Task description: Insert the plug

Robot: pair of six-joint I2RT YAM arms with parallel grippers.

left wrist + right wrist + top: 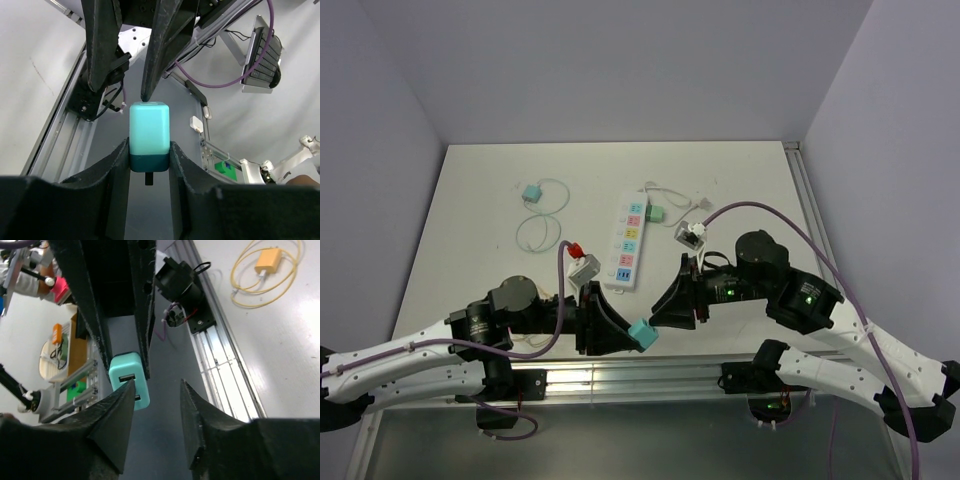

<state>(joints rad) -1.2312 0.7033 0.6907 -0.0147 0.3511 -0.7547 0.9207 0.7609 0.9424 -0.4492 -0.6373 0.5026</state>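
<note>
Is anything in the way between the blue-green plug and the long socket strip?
Nothing visible lies between the plug, held in the left claw, and the socket strip. The open right claw sits close beside the plug.

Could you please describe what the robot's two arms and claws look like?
The left arm and right arm have white shells with black round joints. The left claw and right claw are black, with tapered fingers. A purple cable runs along each arm; green lights glow on the right one.
</note>
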